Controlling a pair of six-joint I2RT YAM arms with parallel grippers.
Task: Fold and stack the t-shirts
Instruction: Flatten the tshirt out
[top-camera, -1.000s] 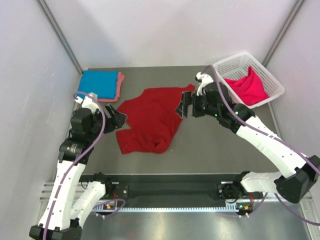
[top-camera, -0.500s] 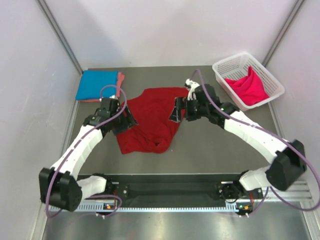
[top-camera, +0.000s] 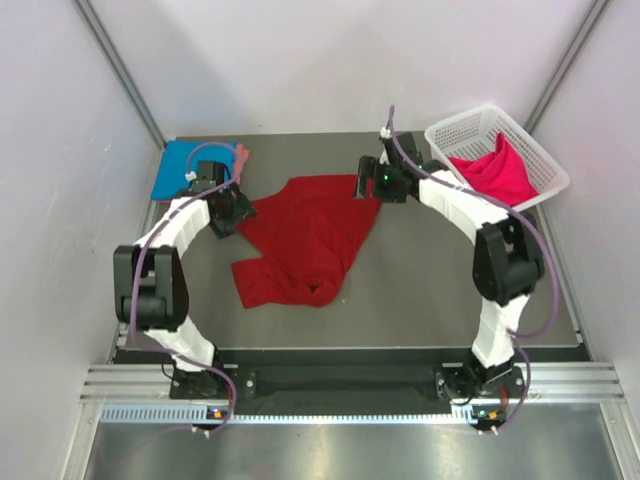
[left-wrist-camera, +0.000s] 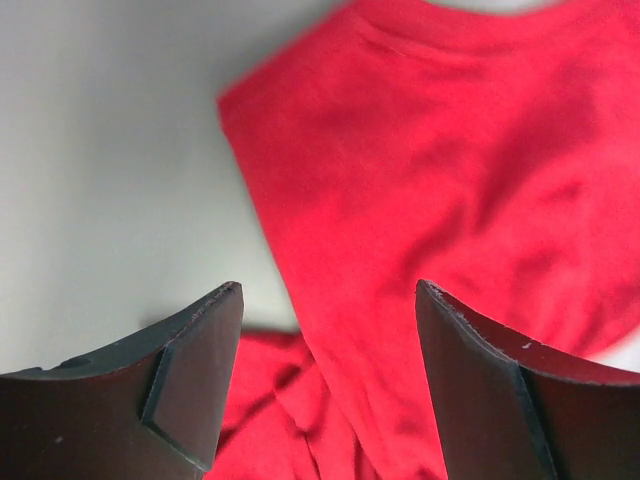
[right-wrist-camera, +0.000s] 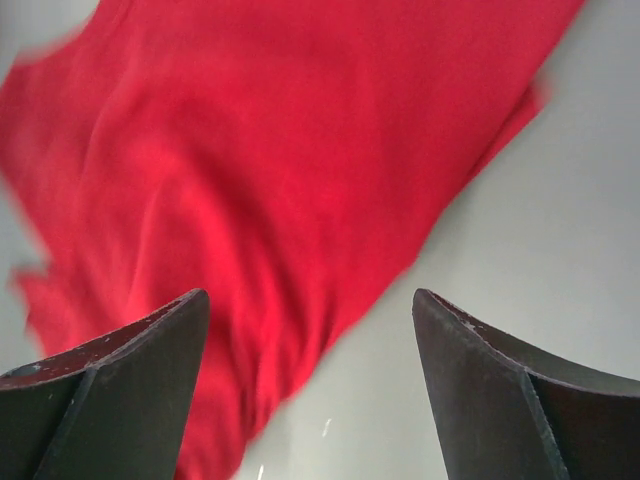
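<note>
Both tools over the dark red t-shirt (top-camera: 305, 240), jaws apart, nothing gripped.

Top view: dark red t-shirt lies rumpled mid-frame on the grey desk (top-camera: 430, 270), its lower part bunched toward the lower left. Left tool (top-camera: 228, 213) sits at the shirt's upper-left edge, right tool (top-camera: 366, 185) at its upper-right corner. In the left wrist view the two fingers stand wide apart with red cloth and bare desk between them, no cloth pinched. The right wrist view shows the same: fingers spread, with the shirt's edge running diagonally across. Blue t-shirt (top-camera: 178, 166) lies flat in the upper left, with the salmon pink t-shirt (top-camera: 241, 157) showing along its right side. Hot pink t-shirt (top-camera: 497, 172) is heaped in the white lattice basket (top-camera: 452, 135), upper right.
</note>
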